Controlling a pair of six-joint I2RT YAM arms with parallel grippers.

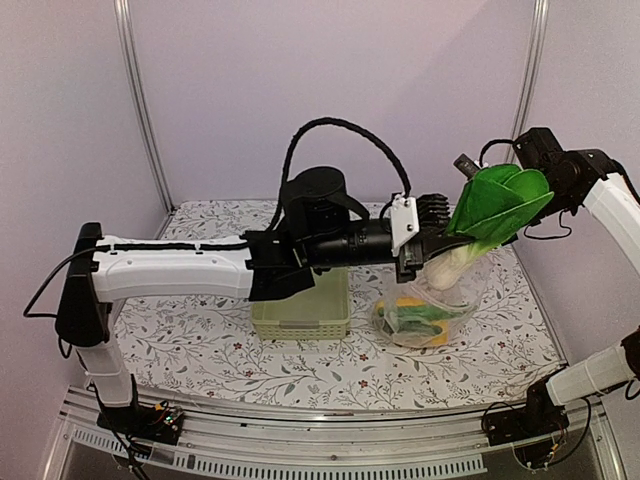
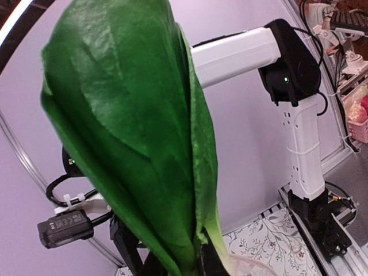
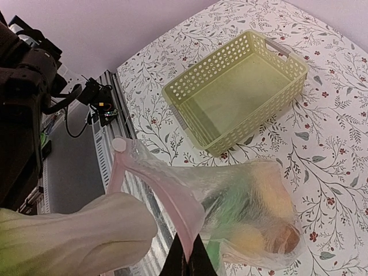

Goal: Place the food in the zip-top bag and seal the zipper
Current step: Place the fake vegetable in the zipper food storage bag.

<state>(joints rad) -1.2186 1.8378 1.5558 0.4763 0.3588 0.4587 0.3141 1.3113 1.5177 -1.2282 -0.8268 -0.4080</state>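
Clear zip-top bag (image 1: 420, 318) rests on the table (image 1: 200, 350), near the basket (image 1: 300, 318), at its 3 o'clock. Bare tabletop lies at the bag's 6 o'clock. At its raised mouth, the left gripper (image 1: 428, 252) clamps the bok choy (image 1: 495, 205) stem. The right gripper (image 3: 190, 260) pinches the zipper (image 3: 167, 195).
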